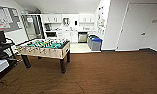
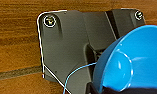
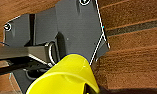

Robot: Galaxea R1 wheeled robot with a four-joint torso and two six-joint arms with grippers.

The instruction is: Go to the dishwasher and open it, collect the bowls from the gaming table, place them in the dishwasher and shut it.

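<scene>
The blue bowl (image 2: 134,62) looms large in the left wrist view — bright, glossy, its round inner base catching a pale highlight, tilted so the hollow faces the camera. It sits close against the dark wrist plate, above brown wood-look flooring; whether the left gripper's fingers are clamped on it or how far they stand apart cannot be told. In the right wrist view the yellow bowl (image 3: 66,76) shows its smooth outer wall and rim, tilted likewise, just beside that arm's dark plate and a metal ring fitting. The state of the right gripper's fingers cannot be told either.

Across the room, in the head view, the dishwasher (image 1: 82,37) stands shut — a steel-grey front set among white kitchen cabinets (image 1: 69,35) at the far wall. Near it are grey bins with blue and green tops (image 1: 95,42). A foosball table (image 1: 45,48) with a green pitch and dark legs stands on the brown floor (image 1: 106,72) to the left. A pinboard (image 1: 6,18) and wall posters (image 1: 101,22) carry sheets, but no writing can be read.
</scene>
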